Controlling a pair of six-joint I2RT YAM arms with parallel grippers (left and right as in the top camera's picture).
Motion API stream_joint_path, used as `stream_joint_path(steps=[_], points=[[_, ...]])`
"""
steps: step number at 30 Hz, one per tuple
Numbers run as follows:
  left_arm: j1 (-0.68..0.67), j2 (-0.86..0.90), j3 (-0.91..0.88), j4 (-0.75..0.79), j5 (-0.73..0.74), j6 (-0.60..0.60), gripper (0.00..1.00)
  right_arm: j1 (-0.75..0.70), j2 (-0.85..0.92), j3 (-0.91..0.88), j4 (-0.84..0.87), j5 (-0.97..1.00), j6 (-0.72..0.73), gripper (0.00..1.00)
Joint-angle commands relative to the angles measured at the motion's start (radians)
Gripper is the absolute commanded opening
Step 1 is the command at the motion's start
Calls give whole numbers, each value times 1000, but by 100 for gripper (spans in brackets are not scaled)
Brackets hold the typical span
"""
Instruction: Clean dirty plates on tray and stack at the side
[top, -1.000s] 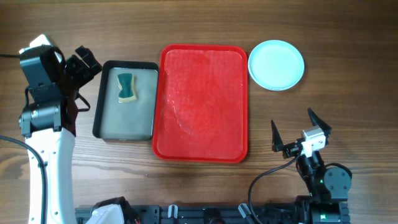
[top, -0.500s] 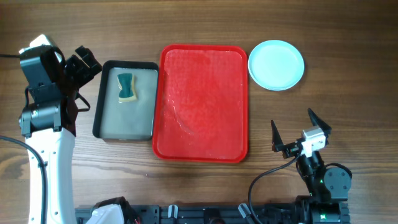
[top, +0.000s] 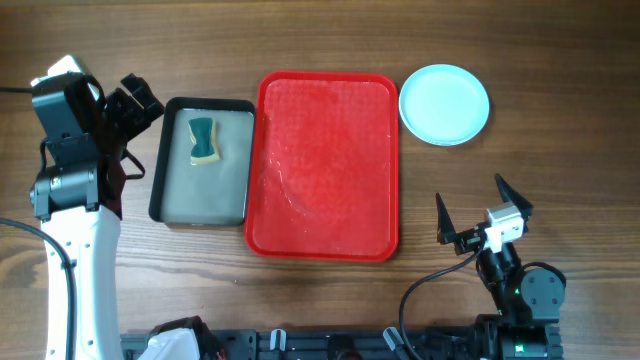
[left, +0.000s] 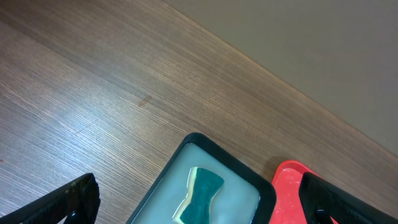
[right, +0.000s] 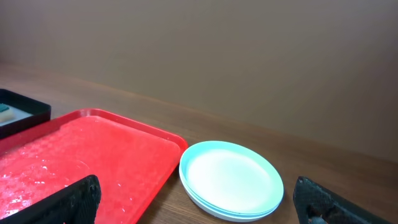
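Overhead and wrist views of a wooden table (top: 560, 60), described from my own position. My left gripper (top: 140, 100) hangs above the table's far left, just beside the upper left corner of the black tray (top: 205, 200), with its jaws spread wide and nothing between them; in the left wrist view its two fingers (left: 68, 202) sit at opposite lower corners of the frame. My right gripper (top: 468, 190) stands near the table's front right, below the plates and right of the red tray, also parted wide and holding nothing; its dark fingertips (right: 78, 199) appear at the lower left and lower right of the right wrist view. The plates (top: 444, 104) lie stacked on the bare wood to the right of the red tray (top: 325, 165), level with its upper right corner, near its rim but not touching it. The right wrist view shows the stack's pale mint-blue top plate with further rims layered beneath it; how many I cannot tell for certain. The red tray lies in the middle of the table, its textured surface glossy. The black tray lies just beside the red tray's left edge; whether their rims touch I cannot tell. On its grey inside, toward the upper half, rests a teal and yellow sponge (top: 203, 140).
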Motion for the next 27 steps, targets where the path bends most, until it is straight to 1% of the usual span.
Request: stream_joint_path(steps=[1,6,15,21,27], points=[[1,-35,4,1,1,-10,100,-5,-11,-2,4,-19,-18,99],[-7,-159,4,-5,1,-10,100,-5,-11,-2,4,-19,-18,100],[-102,-463,4,-5,1,-10,100,-5,-11,-2,4,-19,-18,99],[-105,-668,4,-8,2,-13,100,-5,-11,-2,4,-19,-18,100],[-106,-809,4,-82,1,-13,100,-5,-11,-2,4,-19,-18,100]])
